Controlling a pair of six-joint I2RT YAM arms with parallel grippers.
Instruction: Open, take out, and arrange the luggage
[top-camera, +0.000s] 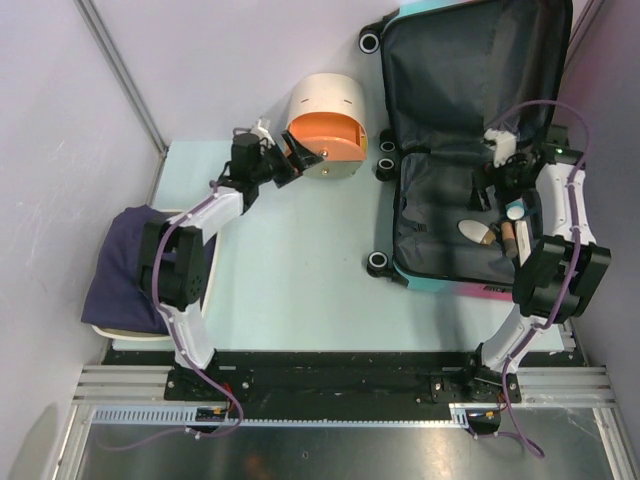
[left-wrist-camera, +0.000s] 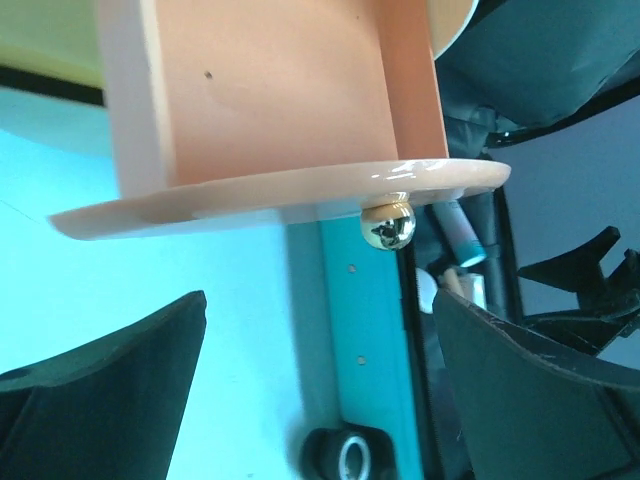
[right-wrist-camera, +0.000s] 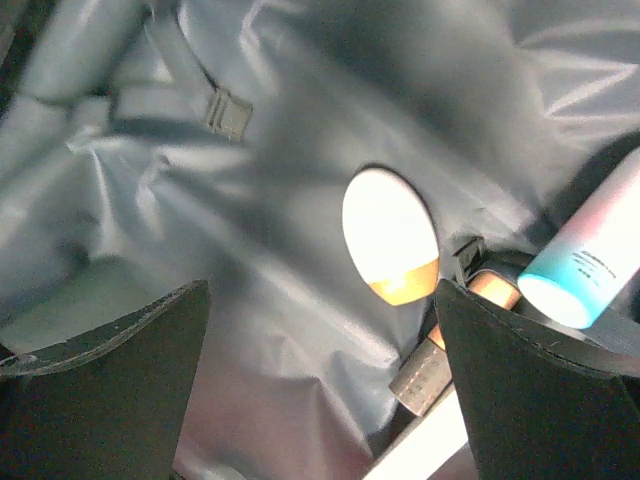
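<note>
The luggage lies open at the right of the table, with its lid raised at the back and dark grey lining showing. Inside lie a white and orange oval object, a white tube with a teal end and a copper tube. My right gripper hangs open and empty over the lining, near the oval and the tubes. My left gripper is open at the orange drawer of the cream box, just below its gold knob.
The cream cylindrical box stands at the back centre, left of the luggage's black wheels. A dark blue cloth lies on a white tray at the left edge. The luggage's teal edge and a wheel show beneath the drawer.
</note>
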